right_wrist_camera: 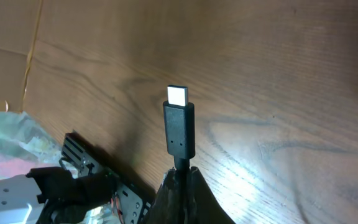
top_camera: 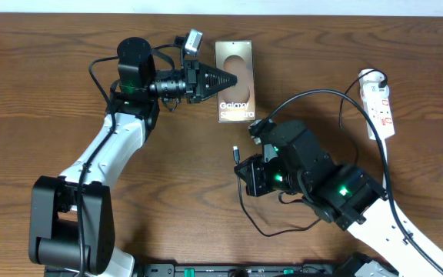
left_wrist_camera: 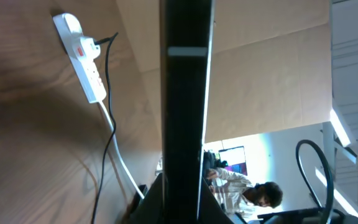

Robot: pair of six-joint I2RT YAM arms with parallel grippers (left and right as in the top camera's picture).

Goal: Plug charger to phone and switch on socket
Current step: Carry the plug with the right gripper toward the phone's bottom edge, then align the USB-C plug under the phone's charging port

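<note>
The phone shows its brownish-gold face at the table's far middle. My left gripper is shut on its left edge. In the left wrist view the phone is a dark edge-on bar between the jaws. My right gripper is shut on the charger cable just behind its small plug tip, below the phone and apart from it. The right wrist view shows the tip sticking out of the shut jaws. The white socket lies at the far right with the charger's black plug in it.
The charger cable arcs from the socket to my right arm and loops on the table. The socket's white cord runs toward the front. The socket and its cord also show in the left wrist view.
</note>
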